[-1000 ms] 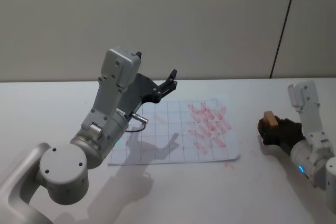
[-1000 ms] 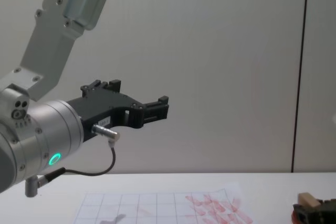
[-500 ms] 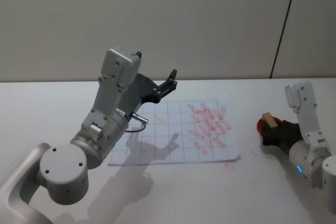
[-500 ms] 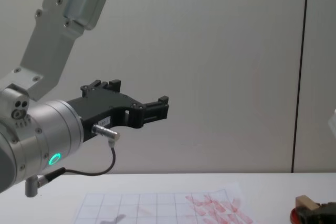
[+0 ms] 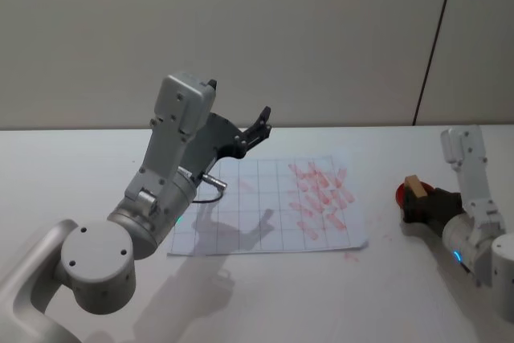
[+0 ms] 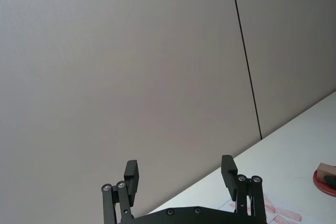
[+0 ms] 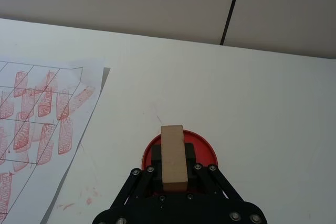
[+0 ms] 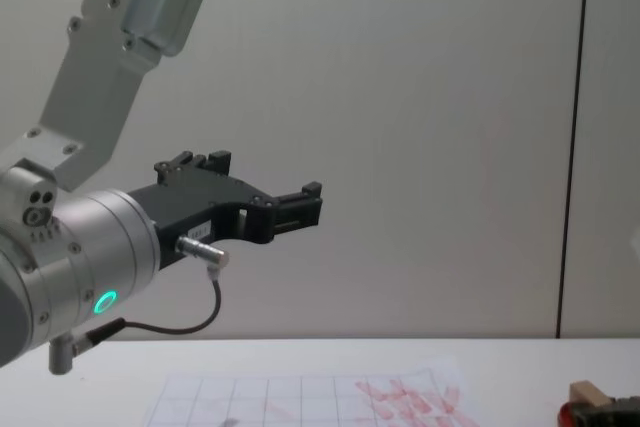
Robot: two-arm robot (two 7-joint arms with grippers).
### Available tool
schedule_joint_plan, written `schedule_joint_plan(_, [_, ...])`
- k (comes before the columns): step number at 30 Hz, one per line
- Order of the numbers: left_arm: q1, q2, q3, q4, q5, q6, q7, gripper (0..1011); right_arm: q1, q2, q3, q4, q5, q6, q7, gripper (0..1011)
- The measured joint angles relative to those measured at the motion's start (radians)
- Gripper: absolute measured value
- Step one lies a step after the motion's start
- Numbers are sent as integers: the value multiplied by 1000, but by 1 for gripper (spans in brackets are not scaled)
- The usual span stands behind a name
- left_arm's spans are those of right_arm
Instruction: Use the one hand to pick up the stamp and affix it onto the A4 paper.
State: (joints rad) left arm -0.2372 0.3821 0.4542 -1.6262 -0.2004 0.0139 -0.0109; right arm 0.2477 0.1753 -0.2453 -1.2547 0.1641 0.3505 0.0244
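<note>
At the near right of the table: right gripper clamped on the stamp, wooden block sticking up out of the jaws, directly over the red ink pad. Can't tell whether touching the pad. Left of that, apart from the stamp: A4 paper flat on the table, red stamp marks clustered on its right half. Further back, above the paper's far left part: left gripper raised in the air, fingers spread wide with nothing between, pointing toward the grey wall.
</note>
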Motion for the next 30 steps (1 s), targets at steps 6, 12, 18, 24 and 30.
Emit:
schedule_joint_plan(6, [0, 0, 0, 0, 0, 0, 0, 1001, 6, -5, 3, 8, 12, 4, -2, 220])
schedule_joint_plan(12, [0, 0, 0, 0, 0, 0, 0, 1001, 6, -7, 4, -7, 21, 7, -3, 220])
schedule_joint_plan(18, [0, 0, 0, 0, 0, 0, 0, 1001, -4, -8, 2, -57, 26, 8, 1, 220])
schedule_joint_plan(24, [0, 0, 0, 0, 0, 0, 0, 1001, -12, -4, 3, -129, 26, -4, 5, 220])
schedule_joint_plan(30, [0, 0, 0, 0, 0, 0, 0, 1001, -21, -2, 1, -198, 17, -15, 19, 220])
